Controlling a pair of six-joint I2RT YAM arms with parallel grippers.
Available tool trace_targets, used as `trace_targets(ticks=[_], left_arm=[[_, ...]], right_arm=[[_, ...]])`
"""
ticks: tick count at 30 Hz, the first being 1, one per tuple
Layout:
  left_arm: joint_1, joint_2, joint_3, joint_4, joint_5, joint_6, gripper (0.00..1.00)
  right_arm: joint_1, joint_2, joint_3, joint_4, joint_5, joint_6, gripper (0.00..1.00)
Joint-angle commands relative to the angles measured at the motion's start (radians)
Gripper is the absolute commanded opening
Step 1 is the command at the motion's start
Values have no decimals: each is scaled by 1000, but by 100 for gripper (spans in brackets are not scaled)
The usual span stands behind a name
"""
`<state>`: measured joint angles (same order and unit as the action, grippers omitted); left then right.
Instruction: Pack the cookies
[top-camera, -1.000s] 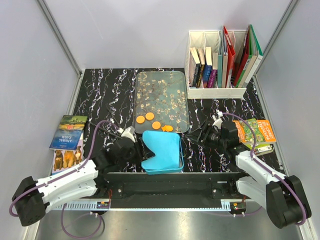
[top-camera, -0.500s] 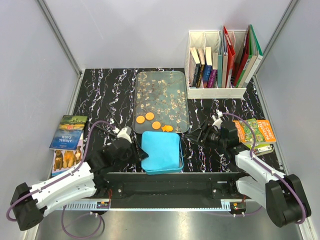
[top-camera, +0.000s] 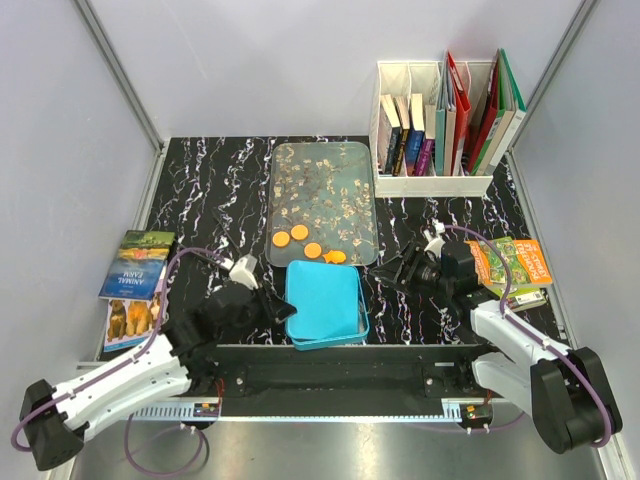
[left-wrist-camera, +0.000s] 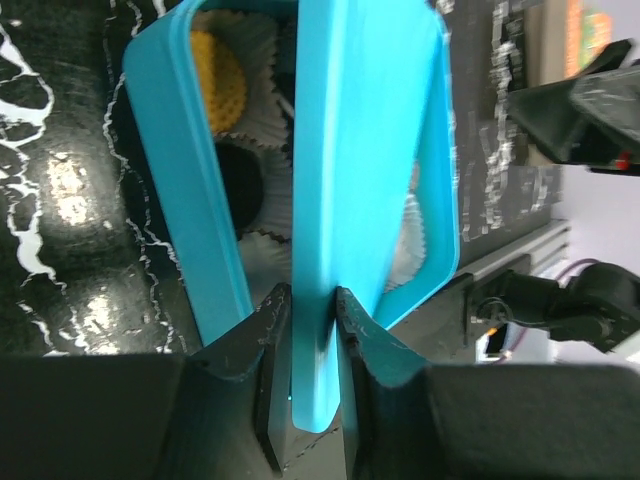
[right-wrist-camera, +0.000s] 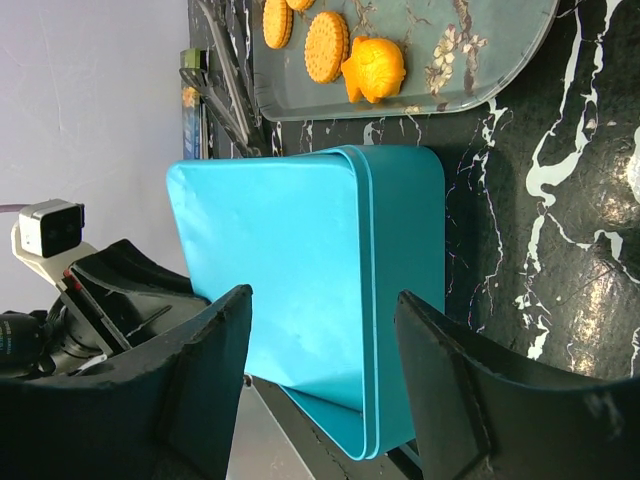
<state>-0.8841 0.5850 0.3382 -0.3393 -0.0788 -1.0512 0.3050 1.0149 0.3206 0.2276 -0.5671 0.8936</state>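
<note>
Turquoise rectangular lid lying askew on matching tin, left jaws clamped on its edge; right jaws apart, empty. Orange round cookies remain unpacked.

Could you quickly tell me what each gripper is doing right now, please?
Left gripper: closed on the edge of the blue lid.
Right gripper: open, holding nothing.
</note>
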Motion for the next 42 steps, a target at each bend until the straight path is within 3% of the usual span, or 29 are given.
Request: trace_targets(ticks=[1, 8, 13, 23, 32, 42], left_arm=[[-1, -86, -30, 103, -3, -26, 0], [-1, -298, -125, 206, -30, -156, 0], [-1, -366, -214, 359, 5, -257, 0], [-1, -350, -258, 557, 16, -317, 0], [-1, -336, -171, 572, -36, -283, 0], [-1, -284, -113, 664, -84, -262, 0]], right_arm=[[8, -13, 15, 38, -13, -13, 67], [8, -22, 20, 49, -22, -1, 67], [8, -22, 11, 68, -27, 11, 66], [8, -13, -11, 82, -33, 11, 64], [8, -39, -11, 84, -59, 22, 64], [9, -53, -37, 279, -175, 131, 64]])
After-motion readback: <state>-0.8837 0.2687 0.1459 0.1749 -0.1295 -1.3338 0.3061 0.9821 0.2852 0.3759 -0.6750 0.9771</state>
